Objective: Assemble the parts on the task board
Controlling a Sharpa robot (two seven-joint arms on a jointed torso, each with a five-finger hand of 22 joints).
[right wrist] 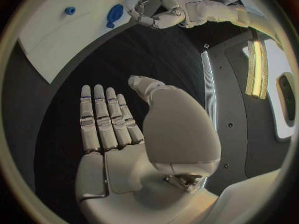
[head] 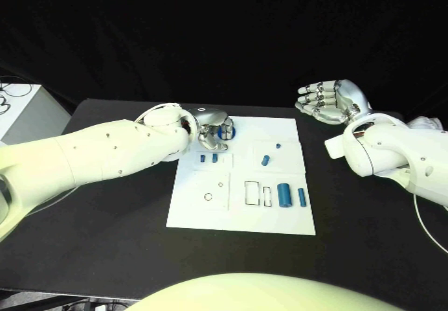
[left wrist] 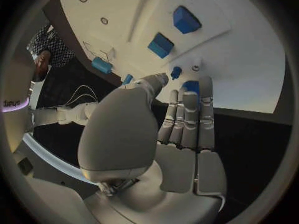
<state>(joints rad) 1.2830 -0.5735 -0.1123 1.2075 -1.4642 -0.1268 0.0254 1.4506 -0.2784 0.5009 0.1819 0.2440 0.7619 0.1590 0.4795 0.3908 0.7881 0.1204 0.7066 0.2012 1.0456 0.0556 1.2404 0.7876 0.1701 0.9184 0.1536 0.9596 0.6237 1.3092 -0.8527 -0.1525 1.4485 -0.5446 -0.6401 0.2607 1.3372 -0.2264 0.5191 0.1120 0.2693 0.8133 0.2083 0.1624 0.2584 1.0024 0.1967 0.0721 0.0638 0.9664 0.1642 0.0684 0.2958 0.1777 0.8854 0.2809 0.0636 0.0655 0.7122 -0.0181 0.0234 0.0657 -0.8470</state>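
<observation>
I see my left robot hand (head: pixel 213 129) at the board's (head: pixel 243 214) 11 o'clock corner, reaching for a round blue part (head: pixel 227 133); my right robot hand (head: pixel 329 100) hovers spread, holding nothing.

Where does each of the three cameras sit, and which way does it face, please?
Head view: on the robot's head, looking down at the task board; both arms enter from the sides.
Left wrist view: behind the left hand, facing the board's blue parts.
Right wrist view: behind the right hand, over black table.
Shared: both wrist views show the board and left hand.
</observation>
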